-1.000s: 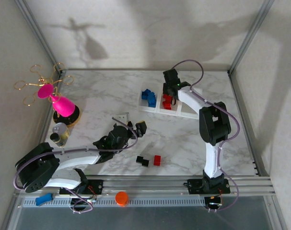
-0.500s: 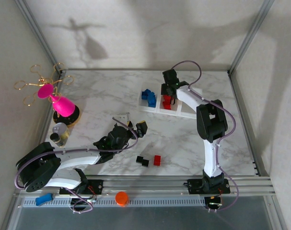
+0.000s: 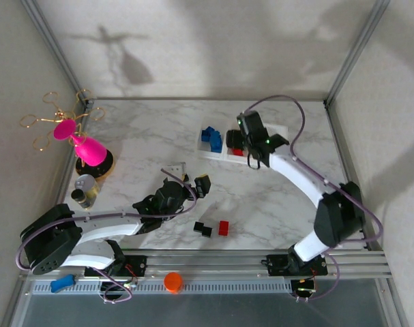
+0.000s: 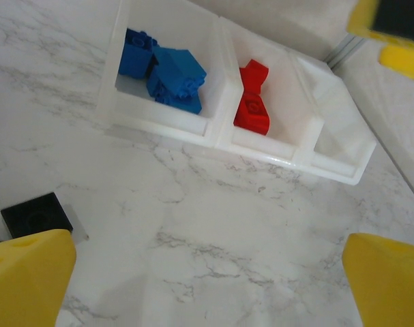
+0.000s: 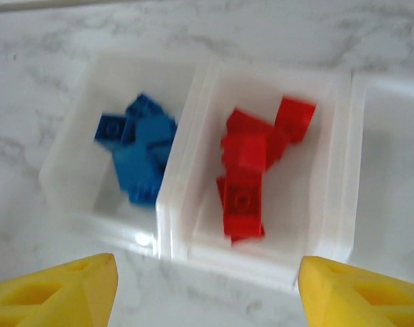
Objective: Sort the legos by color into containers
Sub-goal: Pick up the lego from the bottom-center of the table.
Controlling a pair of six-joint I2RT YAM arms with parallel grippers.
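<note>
The right fingers (image 5: 207,294) hang apart with nothing between them, just short of the containers (image 5: 171,225). Straight ahead of them the middle bin holds the red bricks (image 5: 249,170); ahead and to their left lie the blue bricks (image 5: 135,146); the third bin (image 4: 335,133), ahead and to their right, looks bare.

The left fingers (image 4: 207,279) also stand wide apart and hold nothing. A black brick (image 4: 36,214) lies flat on the tabletop (image 4: 213,225) just beside the left-hand one, hollow underside up. In the overhead view a pair of black bricks (image 3: 202,229) and a loose red brick (image 3: 224,227) sit on the base side of these fingers, well apart from the right fingers.

These bricks are probably very light, hard and rigid, with smooth glossy walls; they should not crush or break, but they will likely skid or twist if caught on a corner or pinched high. The best hold is on two opposite flat side walls, low down, with the fingers square to the brick; the pair, which seems to touch, is best taken one at a time by the free faces.
</note>
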